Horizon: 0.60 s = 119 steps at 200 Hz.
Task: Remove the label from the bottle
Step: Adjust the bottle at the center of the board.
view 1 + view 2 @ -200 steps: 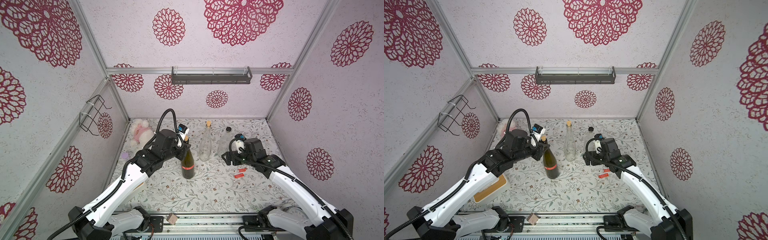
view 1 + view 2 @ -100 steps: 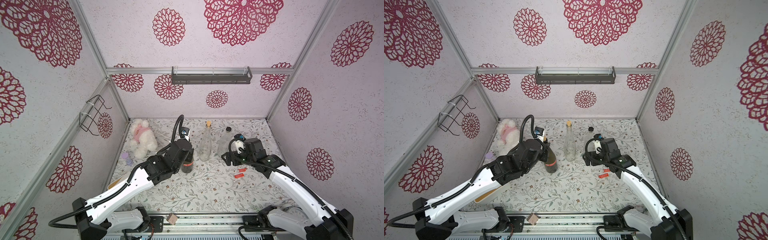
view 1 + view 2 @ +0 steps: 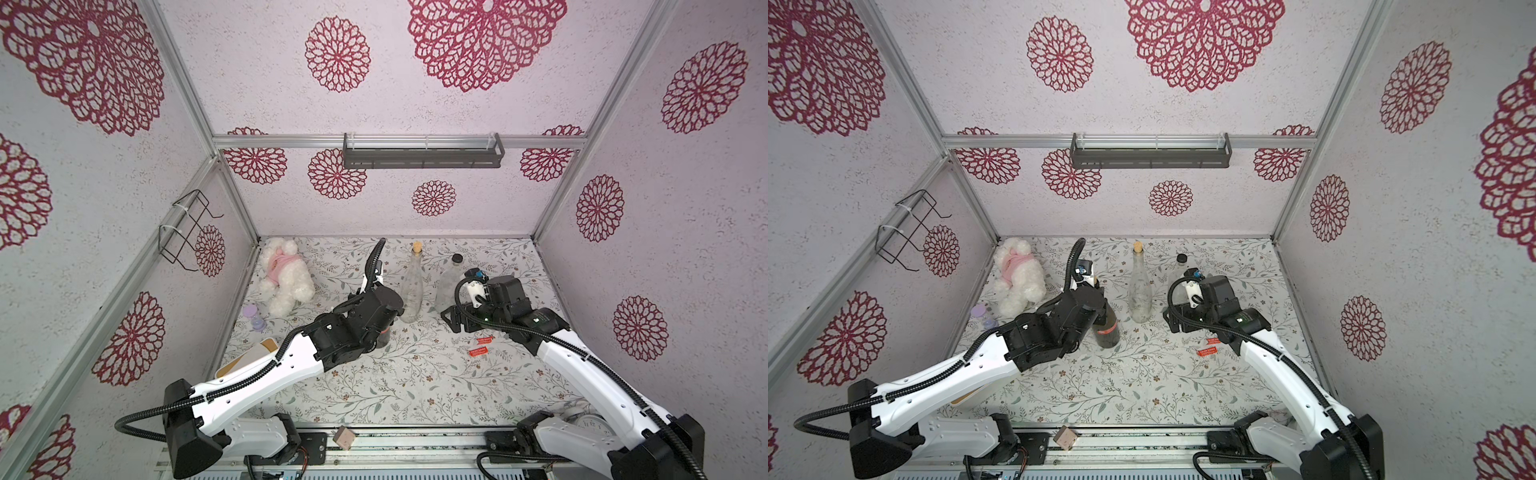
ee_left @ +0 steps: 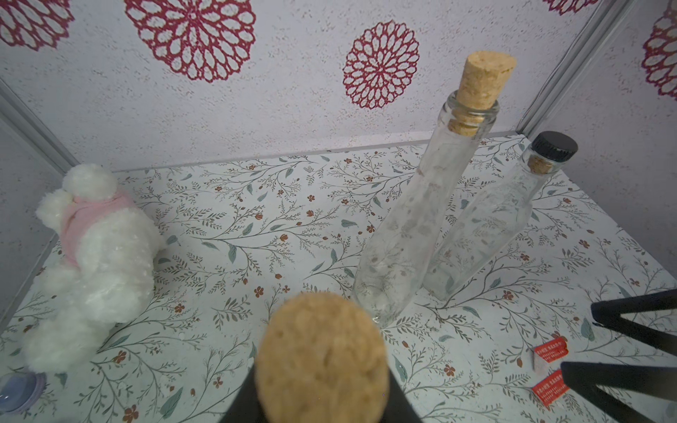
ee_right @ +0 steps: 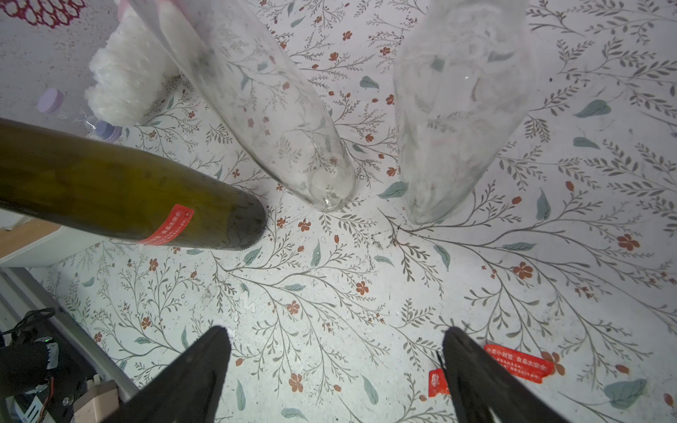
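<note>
Steady dark green glass bottle (image 5: 110, 190) by corked neck in clamped left gripper (image 4: 320, 410); reach gaping right gripper (image 5: 334, 329) to red paper label (image 5: 170, 225) ahead of its jaws; pinch edge, peel slowly

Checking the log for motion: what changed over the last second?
The left arm swung toward the middle, uncovering the plush toy; the left tool stayed shut on the dark bottle's neck. The bottle, the open right tool, both clear bottles and the loose red labels stayed put.

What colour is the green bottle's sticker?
The sticker is red with pale writing, clearest in the right wrist view.
</note>
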### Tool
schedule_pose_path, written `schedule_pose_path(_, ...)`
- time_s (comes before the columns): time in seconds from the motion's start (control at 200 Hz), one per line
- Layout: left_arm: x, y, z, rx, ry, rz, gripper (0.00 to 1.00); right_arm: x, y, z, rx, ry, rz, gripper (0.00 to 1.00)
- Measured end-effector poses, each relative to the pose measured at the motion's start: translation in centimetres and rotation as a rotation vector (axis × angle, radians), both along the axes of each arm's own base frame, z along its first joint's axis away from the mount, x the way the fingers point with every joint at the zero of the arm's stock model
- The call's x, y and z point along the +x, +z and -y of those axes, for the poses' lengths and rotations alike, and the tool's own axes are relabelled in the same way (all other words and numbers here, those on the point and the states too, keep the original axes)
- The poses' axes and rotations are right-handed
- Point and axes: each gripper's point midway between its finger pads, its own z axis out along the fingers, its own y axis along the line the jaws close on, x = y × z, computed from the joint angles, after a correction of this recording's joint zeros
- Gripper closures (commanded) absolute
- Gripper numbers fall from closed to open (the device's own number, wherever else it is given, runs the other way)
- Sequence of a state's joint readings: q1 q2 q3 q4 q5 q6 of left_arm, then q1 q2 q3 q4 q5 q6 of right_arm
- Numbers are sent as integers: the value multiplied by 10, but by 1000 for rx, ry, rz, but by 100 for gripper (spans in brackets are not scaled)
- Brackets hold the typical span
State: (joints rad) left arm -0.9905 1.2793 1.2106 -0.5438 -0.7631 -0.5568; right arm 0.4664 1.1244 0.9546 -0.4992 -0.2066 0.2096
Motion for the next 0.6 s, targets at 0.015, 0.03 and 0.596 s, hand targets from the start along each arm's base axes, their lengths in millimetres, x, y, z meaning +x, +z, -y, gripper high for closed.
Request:
schedule_pose_path(0.015, 0, 0, 0, -1, 2, 0, 60, 0, -1, 0, -1, 1, -2, 7)
schedule_pose_path(0.03, 0, 1, -1, -4, 6, 3, 58, 0, -1, -1, 0, 2, -4, 7)
schedule_pose_path(0.596, -4, 22, 7, -75, -134, 9, 6, 0, 4, -3, 13, 11, -8, 1)
